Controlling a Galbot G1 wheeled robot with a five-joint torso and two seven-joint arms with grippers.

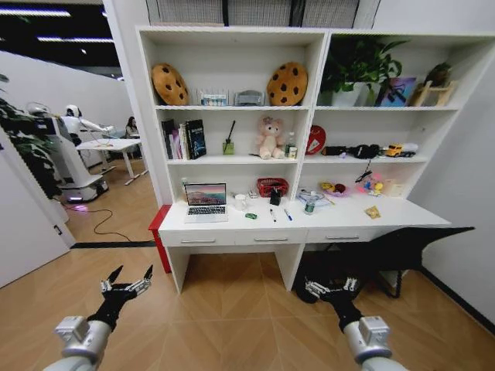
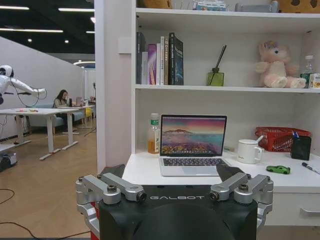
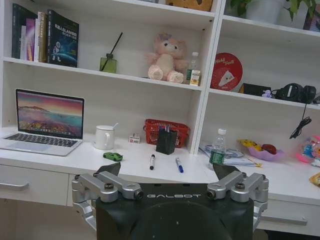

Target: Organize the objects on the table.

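Observation:
The table (image 1: pixel 402 210) is a long white desk some way ahead of me. On it lie a silver laptop (image 1: pixel 206 202), a tiny green item (image 1: pixel 250 216), a black pen (image 1: pixel 272 215), a blue pen (image 1: pixel 288 214) and a tan snack packet (image 1: pixel 373 212). My left gripper (image 1: pixel 131 277) hangs open over the floor, well short of the desk's left end. My right gripper (image 1: pixel 331 284) is open too, raised in front of the desk's middle. The left wrist view faces the laptop (image 2: pixel 192 145). The right wrist view faces the green item (image 3: pixel 113 156) and both pens (image 3: pixel 152 161).
A white mug (image 3: pixel 104 137), red basket (image 3: pixel 166 131), black pen holder (image 3: pixel 166 141) and water bottle (image 3: pixel 217 149) stand at the back of the desk. A red stool (image 1: pixel 158 232) sits at its left end and a dark cloth (image 1: pixel 402 247) under its right. Wooden floor lies between.

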